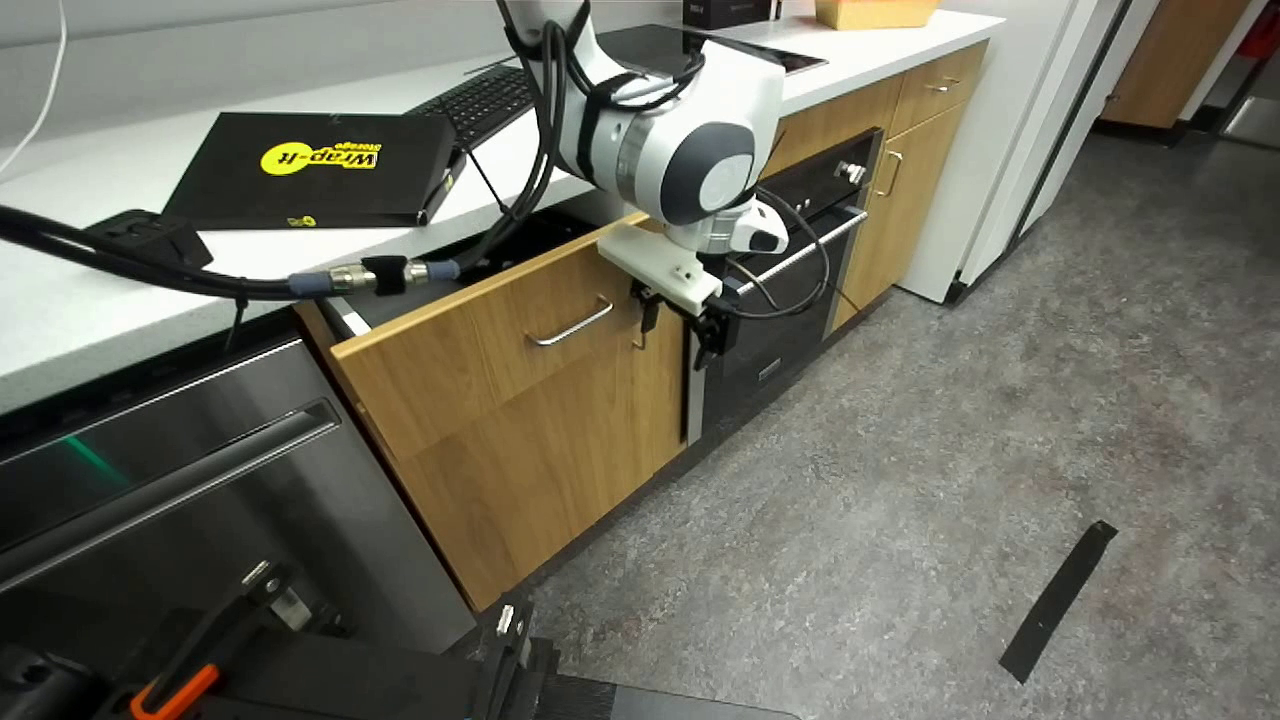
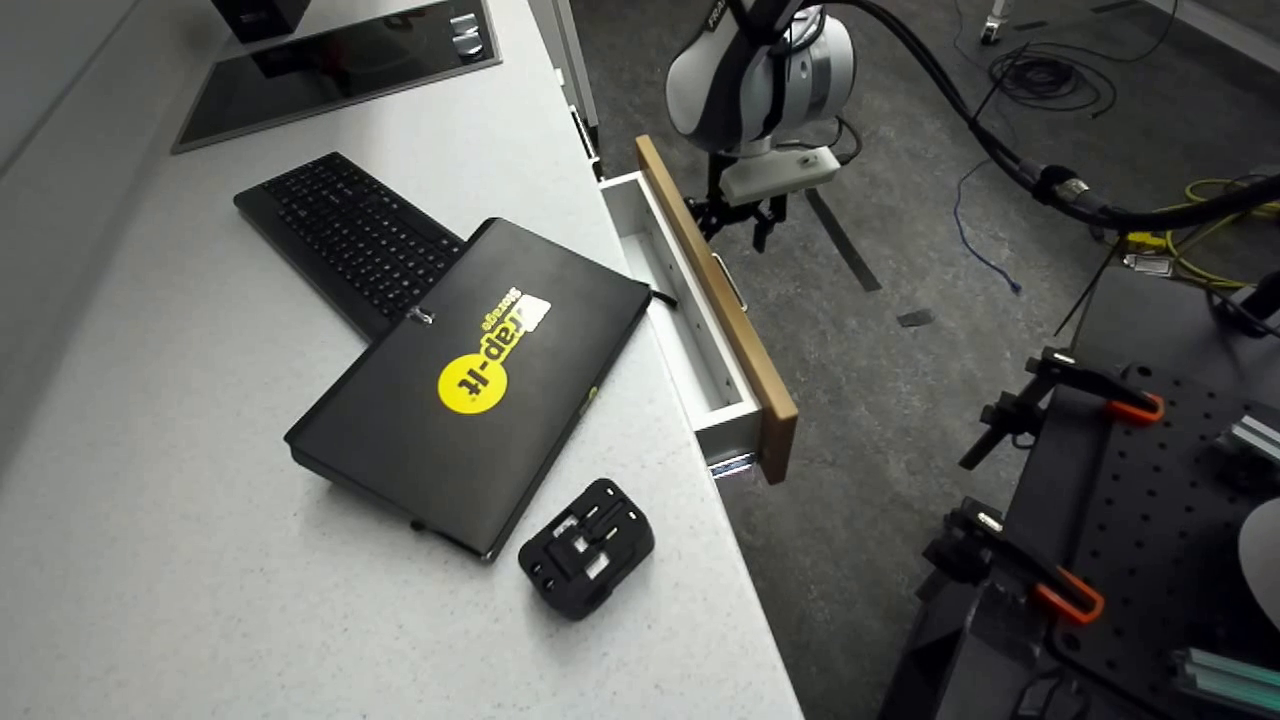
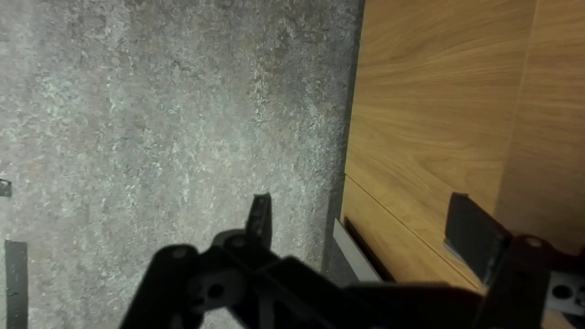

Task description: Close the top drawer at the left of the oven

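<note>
The top drawer (image 1: 450,365) stands partly open beneath the counter (image 2: 250,600), left of the oven (image 1: 770,345), its white inner walls showing in an exterior view. My gripper (image 3: 361,205) is spread wide with nothing between its fingers (image 3: 261,217); it hangs on the outer side of the drawer front, toward the oven end, off the bar handle (image 1: 572,325). Contact with the wood cannot be confirmed. I assess the step in hand as the set-up for the push. Recommended: bring the fingers together for a compact pushing face, shift nearer the middle, and press level and straight inward until the front seats, since an off-centre push may rack the drawer. Fingertips should stay below the front's top edge, to avoid pinching at the counter. Noted: a black box (image 2: 480,430) sits at the counter edge, its dark tab (image 2: 664,298) over the opening; snag risk appears low.
</note>
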Available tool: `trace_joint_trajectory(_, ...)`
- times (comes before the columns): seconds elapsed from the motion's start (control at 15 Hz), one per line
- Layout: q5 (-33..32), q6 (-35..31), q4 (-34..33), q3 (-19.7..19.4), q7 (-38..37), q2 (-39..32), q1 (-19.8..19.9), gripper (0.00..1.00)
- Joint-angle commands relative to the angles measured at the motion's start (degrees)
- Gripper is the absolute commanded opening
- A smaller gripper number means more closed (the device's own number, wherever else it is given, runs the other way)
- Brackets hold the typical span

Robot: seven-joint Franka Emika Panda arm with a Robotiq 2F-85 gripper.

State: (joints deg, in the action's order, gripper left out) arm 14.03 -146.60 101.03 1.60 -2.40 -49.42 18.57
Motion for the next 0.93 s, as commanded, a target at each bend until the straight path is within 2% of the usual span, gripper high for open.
trace_joint_trajectory(0.0, 3.0, 2.8, -5.2, 3.3, 3.9, -4.1, 1.0, 1.0)
trace_joint_trajectory(0.47, 3.1, 6.3, -9.4, 5.8, 6.8, -6.7, 0.6, 1.0)
trace_joint_trajectory(0.87, 3.0, 8.8, -11.7, 9.6, 13.4, -7.0, 0.1, 1.0)
